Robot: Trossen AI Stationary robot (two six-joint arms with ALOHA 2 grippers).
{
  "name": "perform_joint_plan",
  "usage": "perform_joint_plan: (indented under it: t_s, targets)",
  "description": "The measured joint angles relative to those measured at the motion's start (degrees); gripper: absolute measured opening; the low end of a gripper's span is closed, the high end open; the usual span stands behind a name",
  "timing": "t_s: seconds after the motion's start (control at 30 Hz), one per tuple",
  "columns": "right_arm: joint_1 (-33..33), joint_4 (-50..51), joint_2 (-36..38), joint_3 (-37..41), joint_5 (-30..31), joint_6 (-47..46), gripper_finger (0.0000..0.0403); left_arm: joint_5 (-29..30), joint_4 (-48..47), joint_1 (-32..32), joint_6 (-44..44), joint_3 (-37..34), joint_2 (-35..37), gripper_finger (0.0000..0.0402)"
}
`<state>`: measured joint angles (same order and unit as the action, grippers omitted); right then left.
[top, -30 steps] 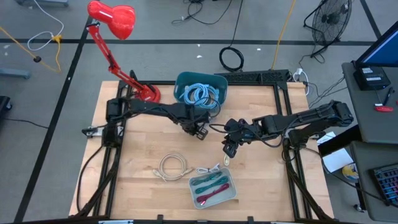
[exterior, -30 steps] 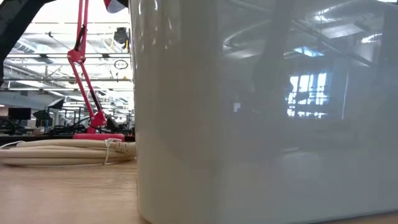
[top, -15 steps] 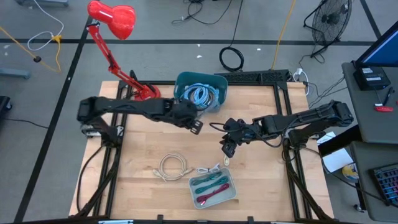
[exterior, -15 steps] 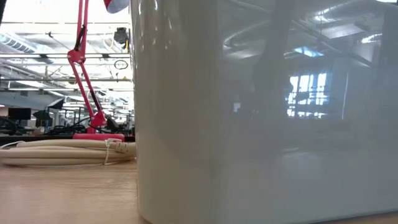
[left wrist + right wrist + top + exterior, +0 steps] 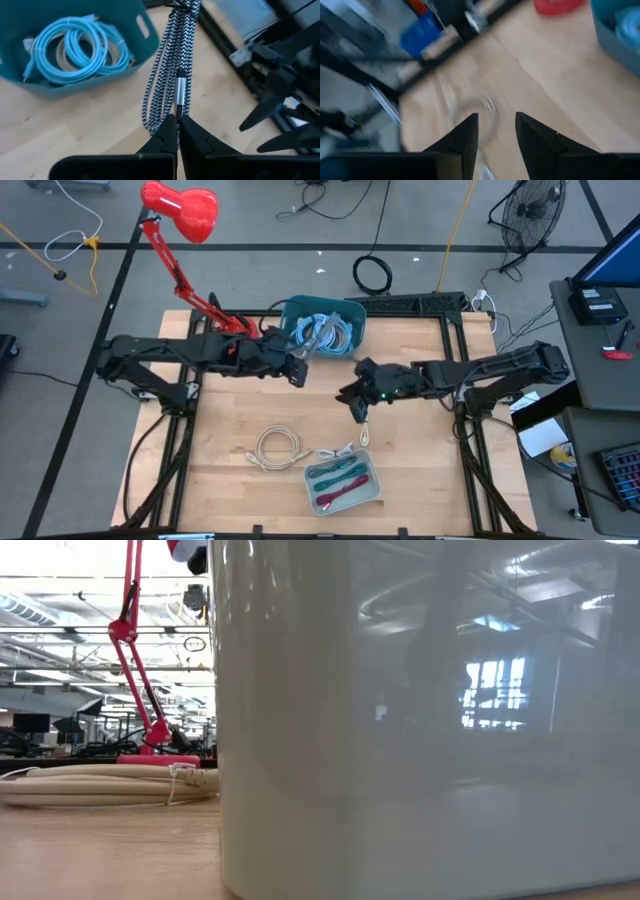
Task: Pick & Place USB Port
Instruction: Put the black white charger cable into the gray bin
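Note:
My left gripper [image 5: 297, 370] is just on the near side of the teal bin [image 5: 322, 325] and is shut on a black-and-white braided cable bundle [image 5: 172, 60]. The bin holds blue and tan cable coils [image 5: 75, 47]. My right gripper [image 5: 354, 397] is open and empty over the middle of the table, to the right of the left gripper. Its own wrist view [image 5: 495, 132] is blurred. A cream cable coil [image 5: 280, 448] lies flat on the table nearer the front edge. My left gripper pinches the braided cable at its silver plug end [image 5: 180, 92], between the tips of its two fingers [image 5: 167, 132]. The looped bundle stretches away from the fingertips, along the line of the fingers. Its far end runs out of the wrist view.
A white tray [image 5: 343, 483] with teal and red cables stands near the front edge; its wall [image 5: 420, 720] fills the low view. A white cable [image 5: 340, 452] lies beside it. A red desk lamp [image 5: 185, 220] stands at the far left.
My left gripper has moved toward the table's left and far edges, to the near side of the teal bin; its arm has drawn back. My right gripper has moved a little toward the far and left edges.

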<state>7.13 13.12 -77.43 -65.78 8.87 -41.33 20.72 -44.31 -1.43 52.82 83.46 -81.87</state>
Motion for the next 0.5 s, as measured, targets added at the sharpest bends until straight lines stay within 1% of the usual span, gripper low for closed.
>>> perform_joint_plan:
  t_s: [0.13, 0.2, 0.27, 0.33, 0.4, 0.5]
  targets:
    - [-2.97, -8.02, 0.82, -0.06, 0.34, -0.20, 0.0124, 0.64, 2.10, -1.14, -1.36, 0.00, 1.10, 0.0001]
    - [-4.81, -12.27, 0.97, -0.08, 0.41, -1.22, 0.0131, 0.58, 1.35, -1.35, -2.54, -0.09, 2.44, 0.0001]
    - [-6.76, -15.21, 1.01, -0.08, 0.43, -2.69, 0.0143, 0.70, 2.25, -1.31, -3.39, 0.11, 3.57, 0.0001]
    - [-8.43, -17.64, 0.99, -0.08, 0.87, -4.06, 0.0158, 0.83, 0.36, -1.15, -4.60, -0.09, 5.40, 0.0001]
    - [-9.81, -20.31, 0.99, -0.08, 1.74, -4.80, 0.0174, 0.97, 1.15, -0.51, -5.75, -0.02, 6.90, 0.0001]
    - [-11.20, -26.09, 0.99, -0.06, 1.80, -5.09, 0.0197, 0.98, -0.06, 0.11, -7.46, -0.05, 9.81, 0.0001]
